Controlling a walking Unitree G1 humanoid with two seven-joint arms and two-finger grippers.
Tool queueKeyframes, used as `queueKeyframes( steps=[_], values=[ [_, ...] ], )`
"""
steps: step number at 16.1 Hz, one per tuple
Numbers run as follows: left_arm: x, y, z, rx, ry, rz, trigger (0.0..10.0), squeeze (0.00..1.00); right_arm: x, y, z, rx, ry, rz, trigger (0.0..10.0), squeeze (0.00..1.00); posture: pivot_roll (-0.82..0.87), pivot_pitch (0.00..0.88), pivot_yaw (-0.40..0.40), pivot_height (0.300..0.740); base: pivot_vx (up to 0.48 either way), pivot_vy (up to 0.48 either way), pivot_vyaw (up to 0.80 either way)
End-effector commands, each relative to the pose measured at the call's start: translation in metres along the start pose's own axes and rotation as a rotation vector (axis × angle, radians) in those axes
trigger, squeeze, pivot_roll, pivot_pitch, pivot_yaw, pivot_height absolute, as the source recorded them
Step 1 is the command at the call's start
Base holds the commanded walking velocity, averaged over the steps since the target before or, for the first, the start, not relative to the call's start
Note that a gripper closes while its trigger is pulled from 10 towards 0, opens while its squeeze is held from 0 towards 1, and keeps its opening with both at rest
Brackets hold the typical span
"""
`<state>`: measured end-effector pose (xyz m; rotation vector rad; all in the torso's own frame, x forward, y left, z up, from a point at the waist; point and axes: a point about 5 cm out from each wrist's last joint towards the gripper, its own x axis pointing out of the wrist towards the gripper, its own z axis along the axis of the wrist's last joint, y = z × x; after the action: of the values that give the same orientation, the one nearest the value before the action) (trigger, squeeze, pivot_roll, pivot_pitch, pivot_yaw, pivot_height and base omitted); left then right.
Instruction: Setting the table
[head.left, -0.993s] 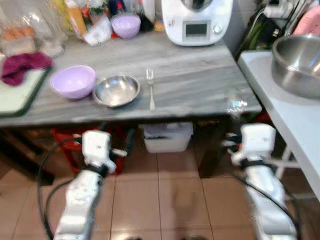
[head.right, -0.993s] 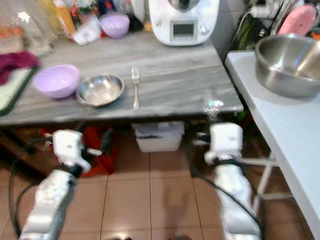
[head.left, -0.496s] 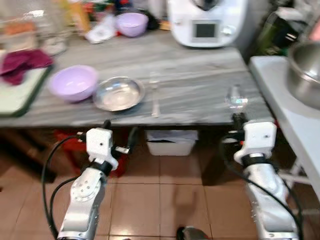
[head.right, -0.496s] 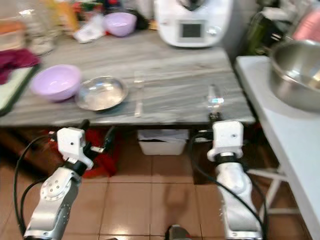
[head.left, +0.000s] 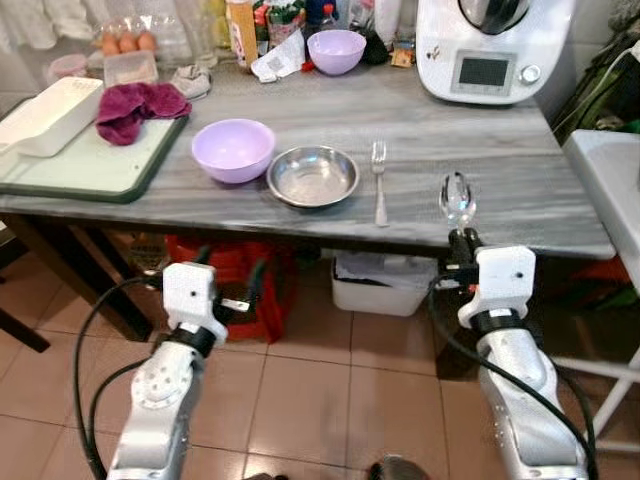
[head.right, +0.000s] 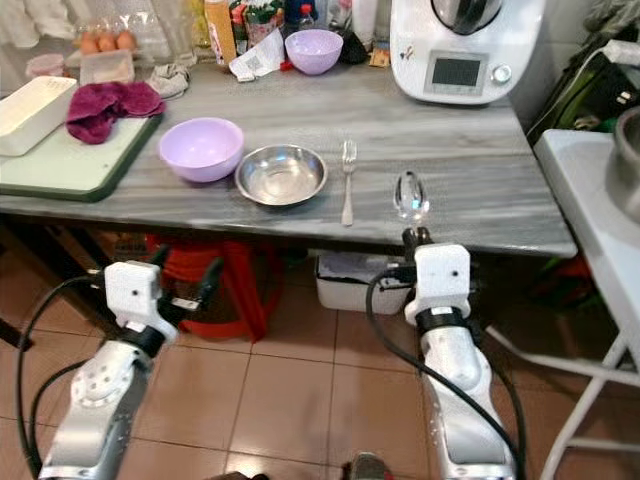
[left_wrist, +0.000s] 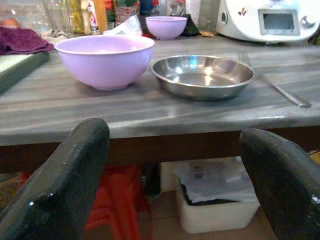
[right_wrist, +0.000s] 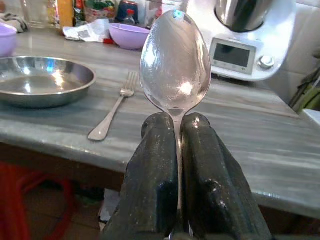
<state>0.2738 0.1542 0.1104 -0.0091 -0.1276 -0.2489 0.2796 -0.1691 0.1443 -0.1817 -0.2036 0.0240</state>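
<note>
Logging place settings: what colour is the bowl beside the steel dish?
Pale lilac bowl, clearest in the left eye view.

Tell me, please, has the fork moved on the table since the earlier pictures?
No. The fork lies just right of the steel bowl, as before; the camera has shifted, not the fork.

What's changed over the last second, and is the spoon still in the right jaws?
Mostly the camera: the view swung left and sharpened, now taking in the green tray. The right gripper has kept its jaws shut on the spoon, bowl up, at the table's front edge. The left gripper stays open in front of the edge. Steel bowl, lilac bowl and fork haven't moved.
</note>
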Motion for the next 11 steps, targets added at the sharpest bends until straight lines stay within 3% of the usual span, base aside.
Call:
queueKeyframes(
  steps=[1,11],
  values=[
    [0.0011,-0.0052,-0.0001,-0.003,0.004,-0.021,10.0,0.0,-0.0006,-0.0056,0.0018,-0.005,-0.008,-0.016,10.0,0.0,-0.18,0.16,0.038,0.74,0.0,0.315,0.0],
    [0.0028,-0.0076,0.0042,0.001,-0.015,-0.04,10.0,0.0,-0.0006,-0.0026,0.0024,0.002,-0.011,-0.017,10.0,0.0,-0.18,0.177,0.044,0.74,0.0,0.0,-0.5]
  ],
)
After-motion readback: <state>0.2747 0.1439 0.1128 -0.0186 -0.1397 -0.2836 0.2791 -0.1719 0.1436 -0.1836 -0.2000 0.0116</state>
